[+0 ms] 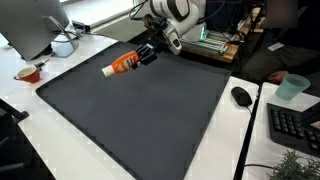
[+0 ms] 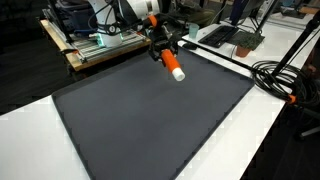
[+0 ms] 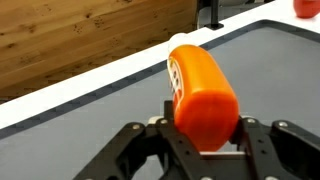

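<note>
My gripper [image 1: 146,55] is shut on an orange bottle with a white cap [image 1: 122,65] and holds it near the far edge of a dark grey mat [image 1: 140,115]. In the other exterior view the gripper [image 2: 163,48] grips the bottle [image 2: 173,65] by its orange end, with the white cap pointing away and down. In the wrist view the bottle [image 3: 200,92] fills the space between the fingers [image 3: 205,135], its flat orange base toward the camera.
A red mug [image 1: 27,73], a monitor [image 1: 35,25] and a white object sit beside the mat. A black mouse [image 1: 241,96], keyboard [image 1: 295,125] and teal cup [image 1: 291,87] lie on the white table. A wooden board with equipment [image 2: 95,45] and cables [image 2: 285,80] border the mat.
</note>
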Controlling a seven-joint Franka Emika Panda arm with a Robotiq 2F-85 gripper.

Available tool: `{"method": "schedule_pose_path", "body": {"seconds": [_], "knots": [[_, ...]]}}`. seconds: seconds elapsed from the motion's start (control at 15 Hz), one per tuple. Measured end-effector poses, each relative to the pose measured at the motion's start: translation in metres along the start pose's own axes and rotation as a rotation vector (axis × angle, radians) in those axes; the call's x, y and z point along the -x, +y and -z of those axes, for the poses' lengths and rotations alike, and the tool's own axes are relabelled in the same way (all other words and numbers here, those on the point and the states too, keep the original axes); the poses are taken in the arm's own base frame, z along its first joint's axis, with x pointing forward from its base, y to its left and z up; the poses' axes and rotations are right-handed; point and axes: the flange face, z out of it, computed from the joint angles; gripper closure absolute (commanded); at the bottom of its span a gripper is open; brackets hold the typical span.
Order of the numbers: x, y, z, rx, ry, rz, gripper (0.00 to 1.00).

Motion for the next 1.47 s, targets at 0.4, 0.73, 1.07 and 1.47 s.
{"method": "schedule_pose_path", "body": {"seconds": [0.4,0.73,1.07,1.47], "knots": [[0.010,-0.007,0.005,-0.012,-0.005,-0.017,0.79],[0.006,-0.007,0.002,-0.012,-0.023,-0.015,0.79],[-0.012,-0.017,-0.009,-0.038,-0.026,0.001,0.79],[-0.035,-0.018,-0.018,-0.046,0.002,0.018,0.54]]}}
